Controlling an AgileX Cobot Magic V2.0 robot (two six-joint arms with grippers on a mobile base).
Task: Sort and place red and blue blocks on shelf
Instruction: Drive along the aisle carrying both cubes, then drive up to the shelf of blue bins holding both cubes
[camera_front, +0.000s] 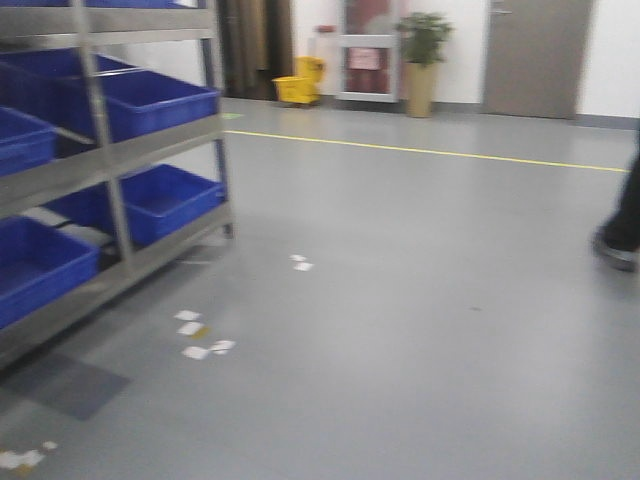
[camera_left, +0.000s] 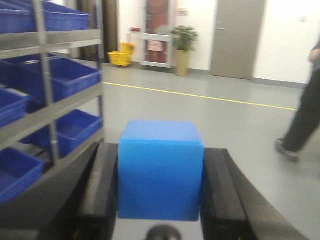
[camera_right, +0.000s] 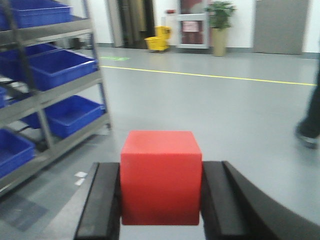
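- Grey floor fills most of the front view. It is smooth and open, and the blurred frames suggest, as a judgement, that the base is rolling rather than parked.
- Nearest the left wrist camera, the left end effector is clamped on the blue block. A black finger presses each side face, so the cube sits upright and square, low in the centre of the frame.
- The right end effector grips the red block in the same way, fingers flat against both sides, at lower centre.
- Each arm carrying one colour keeps the two apart for sorting. The side grip leaves the undersides free, which should allow a flat set-down.
- White paper scraps lie on the floor at lower left.
- At the left edge, a metal shelf holds large blue bins on tilted tiers. Neither block is on it yet, so placement remains to be done.
- Farther off, a yellow line crosses the floor, and a person's leg shows at the right edge.
- Against the back wall stand a yellow mop bucket, a potted plant and a grey door.
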